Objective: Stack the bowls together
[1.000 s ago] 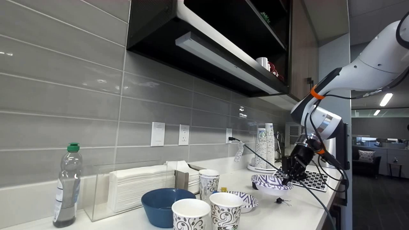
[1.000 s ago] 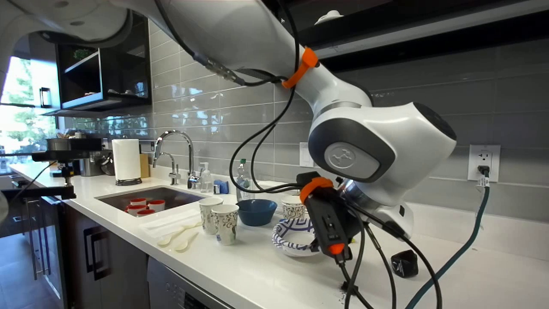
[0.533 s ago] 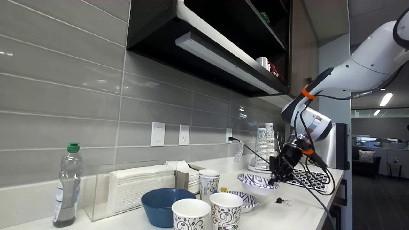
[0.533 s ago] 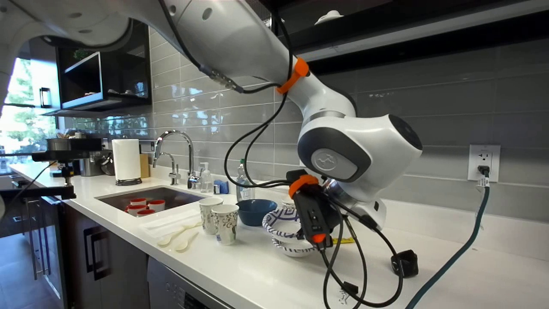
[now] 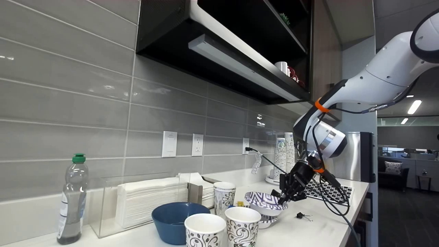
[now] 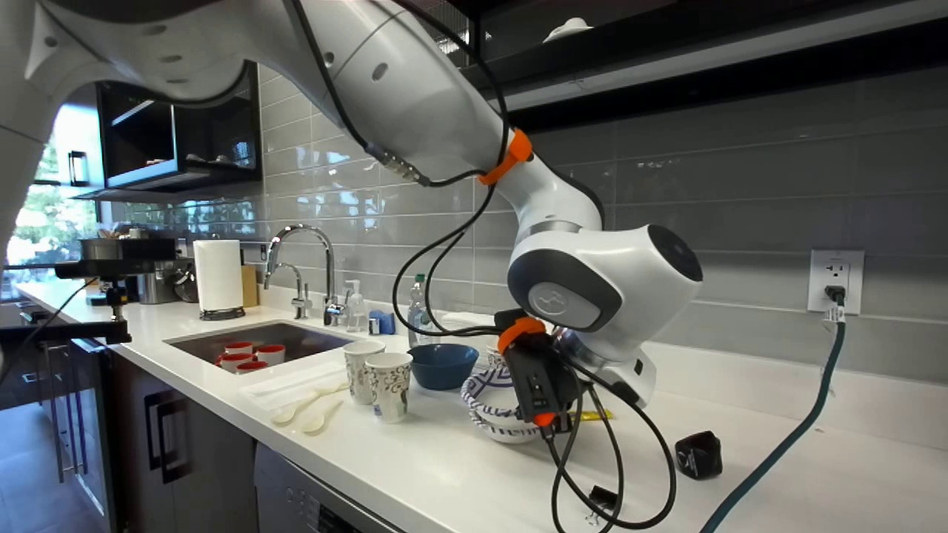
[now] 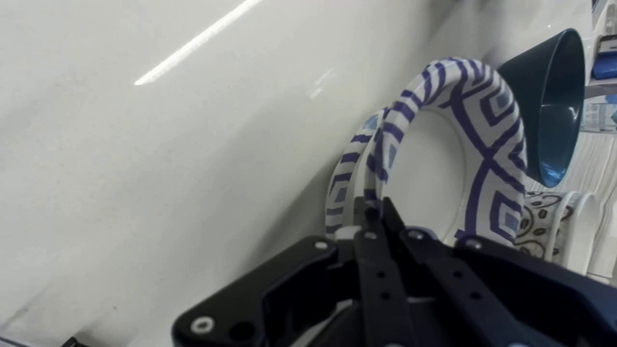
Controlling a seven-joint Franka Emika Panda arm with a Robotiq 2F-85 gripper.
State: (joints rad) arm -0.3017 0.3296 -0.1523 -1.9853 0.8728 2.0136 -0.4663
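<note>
My gripper (image 5: 279,198) is shut on the rim of a white bowl with dark blue patterning (image 5: 264,201), seen also in an exterior view (image 6: 490,392). In the wrist view the fingertips (image 7: 378,207) pinch the near rim of this upper bowl (image 7: 429,159), which is tilted. A second patterned bowl (image 5: 267,222) sits on the counter directly beneath it, also showing in an exterior view (image 6: 507,431) and as a rim in the wrist view (image 7: 340,188). The upper bowl overlaps the lower one. Whether they touch I cannot tell. The lower bowl's inside is hidden.
A plain blue bowl (image 5: 178,223) and patterned paper cups (image 5: 242,224) stand close by the bowls. A napkin holder (image 5: 147,202) is at the wall. A binder clip (image 5: 301,215), a black object (image 6: 698,454) and a power cable (image 6: 803,422) lie on the counter.
The arm has carried the held bowl from beside the lower bowl to over it, and lowered it in the last half second. The gripper stays shut on its rim.
</note>
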